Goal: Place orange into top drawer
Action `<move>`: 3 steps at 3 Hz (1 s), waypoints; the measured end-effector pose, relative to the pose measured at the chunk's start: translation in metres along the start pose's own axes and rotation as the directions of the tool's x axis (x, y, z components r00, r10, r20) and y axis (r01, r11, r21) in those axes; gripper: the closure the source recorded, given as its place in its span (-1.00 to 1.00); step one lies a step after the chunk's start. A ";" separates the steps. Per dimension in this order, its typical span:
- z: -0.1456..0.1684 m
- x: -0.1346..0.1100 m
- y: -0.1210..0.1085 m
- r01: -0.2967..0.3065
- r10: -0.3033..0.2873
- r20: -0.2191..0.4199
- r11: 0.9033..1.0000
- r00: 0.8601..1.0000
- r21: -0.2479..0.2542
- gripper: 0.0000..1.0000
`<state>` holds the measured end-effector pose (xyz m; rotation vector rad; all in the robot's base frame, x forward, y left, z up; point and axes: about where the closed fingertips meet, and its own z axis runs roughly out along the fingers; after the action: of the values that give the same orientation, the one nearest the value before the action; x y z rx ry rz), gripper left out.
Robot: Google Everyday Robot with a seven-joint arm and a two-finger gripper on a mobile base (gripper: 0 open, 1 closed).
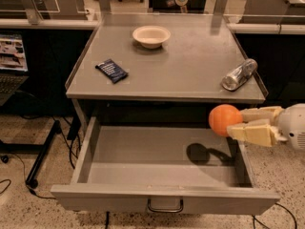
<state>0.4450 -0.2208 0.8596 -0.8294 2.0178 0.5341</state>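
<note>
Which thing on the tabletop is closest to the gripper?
The silver can, on its side at the right edge; bowl and packet sit farther left. The gripper holds the orange over the top drawer's right side.

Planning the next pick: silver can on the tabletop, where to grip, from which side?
The can lies on its side, diagonal, near the table's right front corner. Come from above, fingers across its mid-body. The gripper holds the orange over the top drawer, right side.
</note>
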 end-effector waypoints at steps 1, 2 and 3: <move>0.017 0.025 -0.013 -0.044 0.044 -0.014 0.999 0.999 0.007 1.00; 0.050 0.054 -0.040 -0.072 0.073 -0.067 0.997 0.995 0.019 1.00; 0.075 0.081 -0.060 -0.094 0.099 -0.143 0.995 0.985 0.040 1.00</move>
<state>0.4971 -0.2429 0.7478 -0.7726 2.2031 0.5058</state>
